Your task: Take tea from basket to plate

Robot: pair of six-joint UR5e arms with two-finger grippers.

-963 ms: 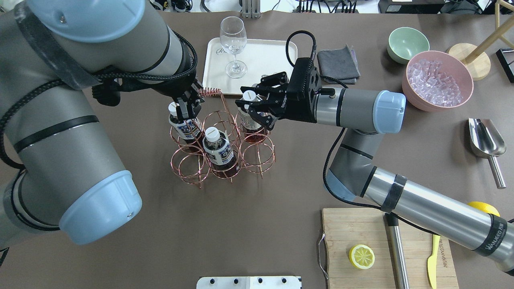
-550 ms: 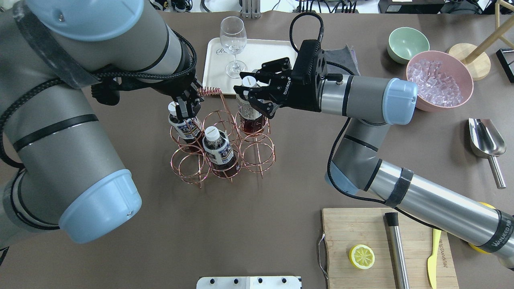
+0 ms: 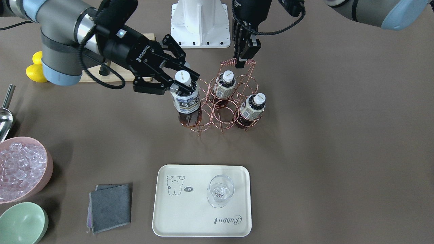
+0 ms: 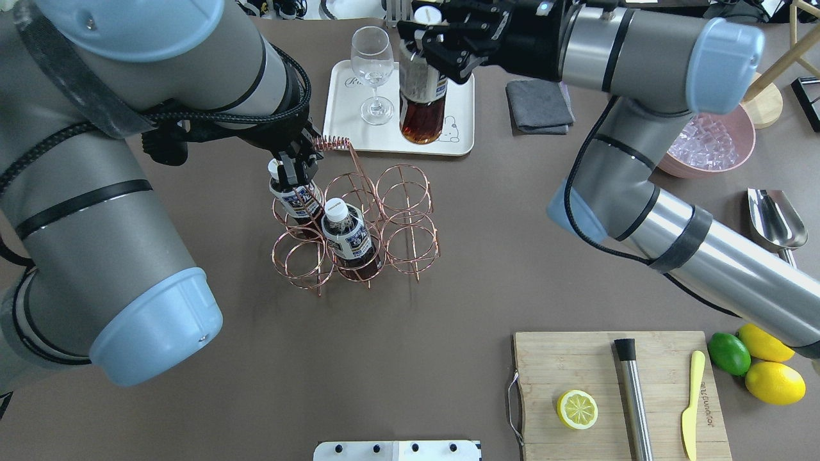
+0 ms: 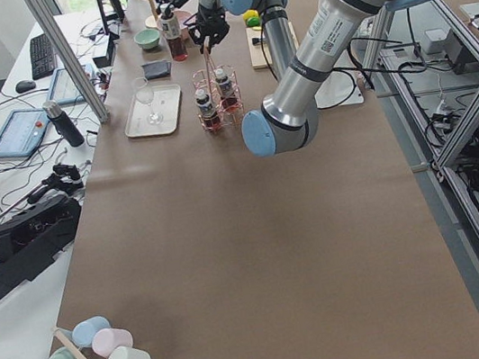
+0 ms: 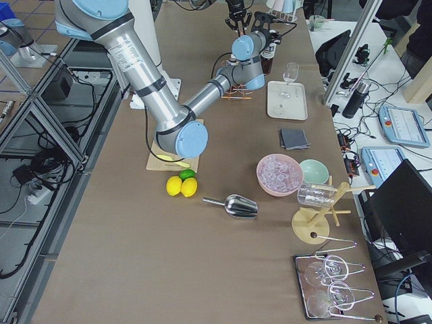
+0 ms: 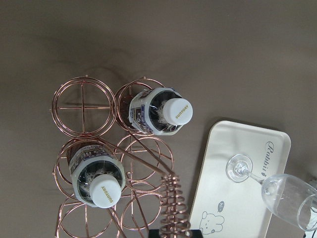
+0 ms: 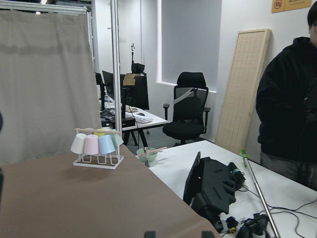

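My right gripper [image 3: 183,82] is shut on the neck of a tea bottle [image 3: 187,105] and holds it upright in the air, lifted out of the copper wire basket [image 3: 222,113]. In the overhead view that gripper [image 4: 426,31] and bottle [image 4: 421,102] show high up, over the cream plate [image 4: 459,77]. Two more tea bottles [image 4: 295,196] [image 4: 346,236] stand in the basket [image 4: 410,243]. My left gripper [image 4: 301,164] is shut on the basket's coiled handle [image 3: 237,62]. The plate [image 3: 190,213] carries a stemmed glass [image 3: 220,190].
A grey cloth [image 4: 538,104] lies right of the plate. A pink bowl of ice [image 4: 708,150] and a metal scoop [image 4: 775,221] are at the right. A cutting board [image 4: 564,358] with a lemon half, muddler and yellow knife is at the front right.
My right gripper has lifted the tea bottle up out of the basket and carried it towards the plate. My left gripper has stayed on the basket's handle.
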